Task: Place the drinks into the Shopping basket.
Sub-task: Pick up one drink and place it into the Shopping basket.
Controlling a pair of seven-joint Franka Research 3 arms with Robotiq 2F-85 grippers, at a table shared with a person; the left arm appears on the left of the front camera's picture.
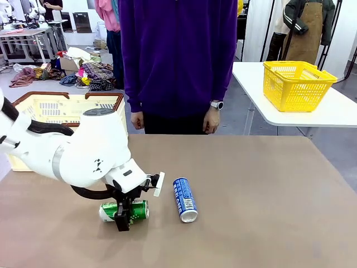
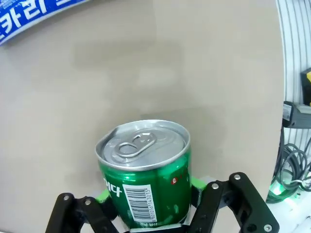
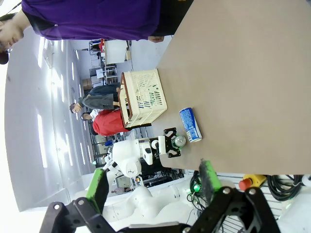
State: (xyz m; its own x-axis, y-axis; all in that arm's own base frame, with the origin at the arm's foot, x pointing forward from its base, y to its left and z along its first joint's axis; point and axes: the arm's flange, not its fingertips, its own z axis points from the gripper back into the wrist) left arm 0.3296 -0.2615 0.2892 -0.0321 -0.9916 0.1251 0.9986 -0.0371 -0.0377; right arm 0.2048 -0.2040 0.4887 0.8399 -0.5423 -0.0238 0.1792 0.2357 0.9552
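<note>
The green can (image 1: 136, 210) lies on its side on the brown table, and my left gripper (image 1: 123, 216) is shut on it from above. In the left wrist view the green can (image 2: 146, 174) fills the space between the green pads (image 2: 197, 183), silver top facing the camera. The blue can (image 1: 184, 199) lies on its side just right of it, untouched; its lettering shows at the top left corner (image 2: 34, 17). The cream Shopping basket (image 1: 33, 106) stands at the table's far left, behind my left arm. My right gripper (image 3: 153, 187) is open and holds nothing, far from the blue can (image 3: 190, 124) and the basket (image 3: 143, 97).
A person in a purple top (image 1: 178, 56) stands at the far edge, hands hanging down. A yellow mesh basket (image 1: 295, 84) sits on a separate white table (image 1: 334, 114) at the back right. The table's right half (image 1: 268, 195) is bare.
</note>
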